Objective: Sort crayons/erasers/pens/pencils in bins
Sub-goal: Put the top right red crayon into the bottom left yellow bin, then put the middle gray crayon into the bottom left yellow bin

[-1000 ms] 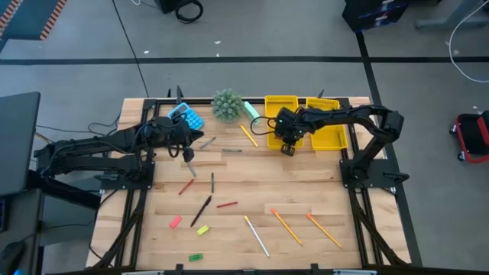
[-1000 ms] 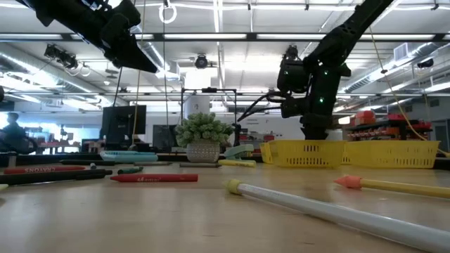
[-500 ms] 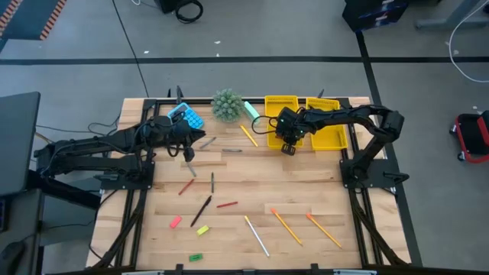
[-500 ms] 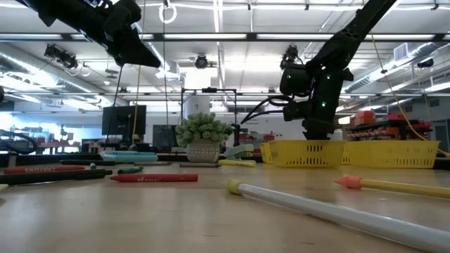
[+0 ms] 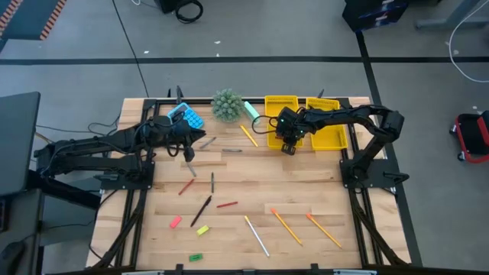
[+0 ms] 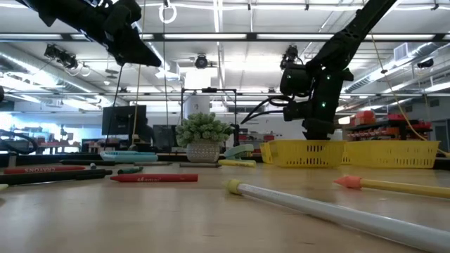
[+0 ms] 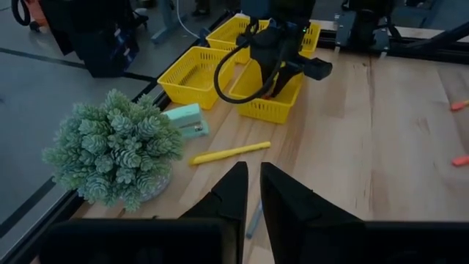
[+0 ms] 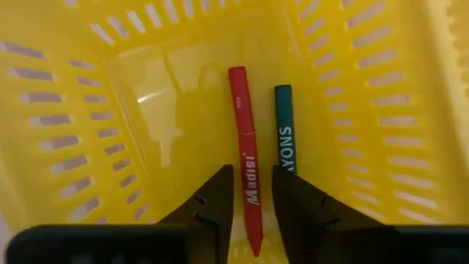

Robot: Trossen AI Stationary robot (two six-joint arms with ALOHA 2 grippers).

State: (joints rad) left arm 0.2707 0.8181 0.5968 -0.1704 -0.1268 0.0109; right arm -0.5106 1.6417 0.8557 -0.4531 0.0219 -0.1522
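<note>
Left gripper (image 5: 189, 156) hangs above the table's left-back area, fingers (image 7: 229, 194) nearly closed with a thin gap, holding nothing. Just ahead of it: a yellow pencil (image 7: 230, 152) flat on the wood; beyond that the potted plant (image 7: 116, 152) and a pale green object (image 7: 186, 119) by the table's back edge. A grey pen on the wood between it and the right arm.

Right gripper (image 5: 288, 147) sits over the near end of a yellow bin (image 8: 88, 110), fingers (image 8: 218, 196) parted a little. A red crayon (image 8: 245, 172) lies on the bin floor in line with the gap; can't tell whether the tips touch it. A dark green crayon (image 8: 285, 128) lies just beside it, parallel. Bin walls enclose the gripper on all sides. One more bin just to its right.

Other loose crayons, pens, pencils, erasers (image 5: 175, 221) lie well away from both grippers, toward the table's front edge.
</note>
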